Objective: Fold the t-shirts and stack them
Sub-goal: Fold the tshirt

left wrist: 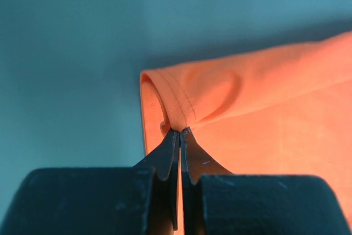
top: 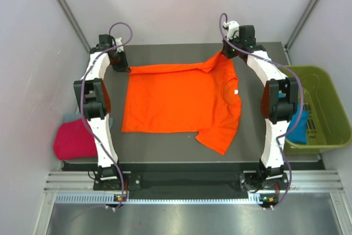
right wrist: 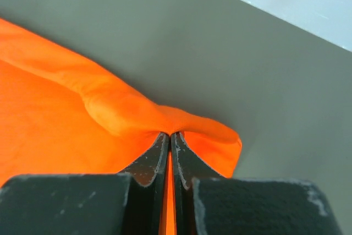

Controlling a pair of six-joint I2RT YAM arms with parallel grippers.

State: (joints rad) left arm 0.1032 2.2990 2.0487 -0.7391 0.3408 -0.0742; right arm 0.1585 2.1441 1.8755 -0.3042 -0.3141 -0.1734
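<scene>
The bright orange t-shirt [top: 176, 103] lies spread on the dark table, collar and white tag toward the right, one sleeve hanging toward the near edge. My left gripper [top: 127, 70] is shut on its far left hem corner [left wrist: 181, 100]. My right gripper [top: 224, 55] is shut on the far right sleeve [right wrist: 181, 122], lifted a little into a fold. A magenta-pink t-shirt [top: 74, 138] lies on a grey-blue one [top: 70, 118] left of the table. A teal-blue t-shirt [top: 298, 126] sits in the bin.
An olive-green plastic bin [top: 322, 108] stands to the right of the table. Grey walls close in on both sides and at the back. The table's far edge runs just behind both grippers.
</scene>
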